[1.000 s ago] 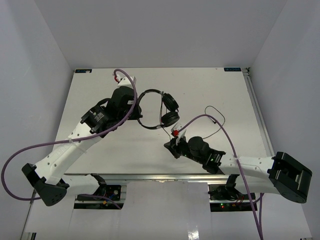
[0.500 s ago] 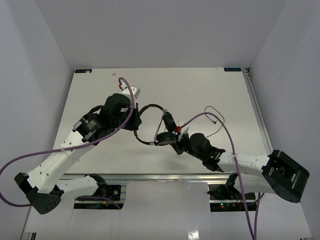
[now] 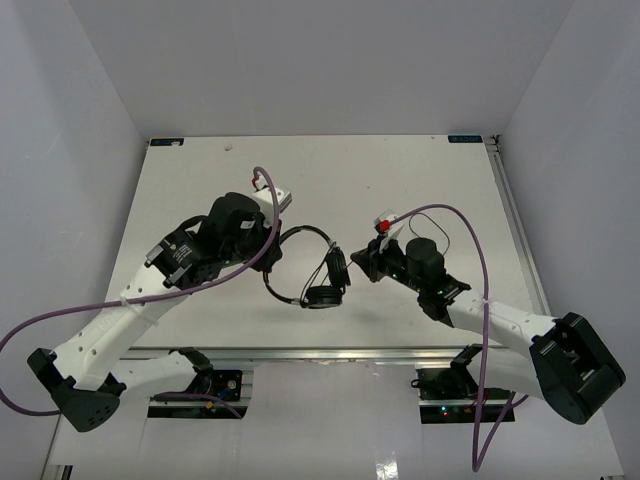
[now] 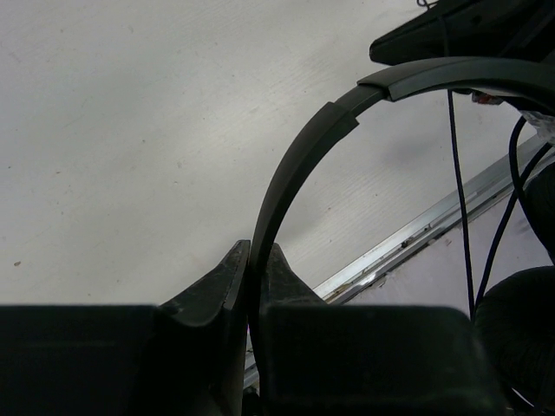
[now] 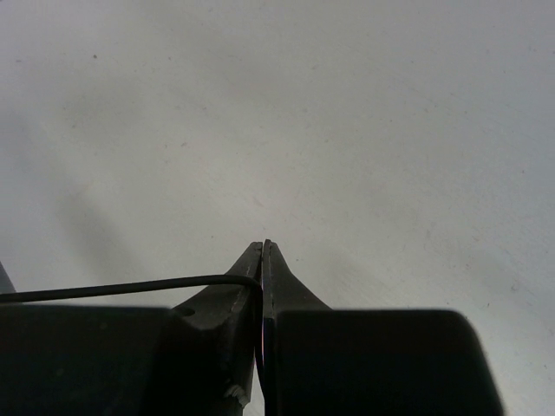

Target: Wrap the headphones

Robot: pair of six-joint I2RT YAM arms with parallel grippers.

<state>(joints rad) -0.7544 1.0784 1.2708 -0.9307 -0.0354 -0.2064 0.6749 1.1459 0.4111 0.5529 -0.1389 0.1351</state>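
Note:
The black headphones (image 3: 318, 270) hang lifted over the white table (image 3: 420, 170) at its middle. My left gripper (image 3: 274, 252) is shut on the thin headband (image 4: 295, 165), which arcs up and right out of the left wrist's jaws (image 4: 257, 260). Both earcups (image 3: 324, 296) hang at the headband's right end, one above the other. My right gripper (image 3: 358, 262) sits just right of the earcups and is shut on the thin black cord (image 5: 113, 289), which leaves its jaws (image 5: 264, 247) to the left. Cord strands (image 4: 455, 173) also show in the left wrist view.
A metal rail (image 3: 350, 352) runs along the table's near edge. Thick purple cables (image 3: 470, 240) loop over both arms. White walls close the left, right and back sides. A raised strip (image 3: 510, 210) runs along the table's right edge.
My left gripper has carried the headphones nearer, the earcups swinging low. My right gripper has moved right and away from the near edge, still shut on the cord.

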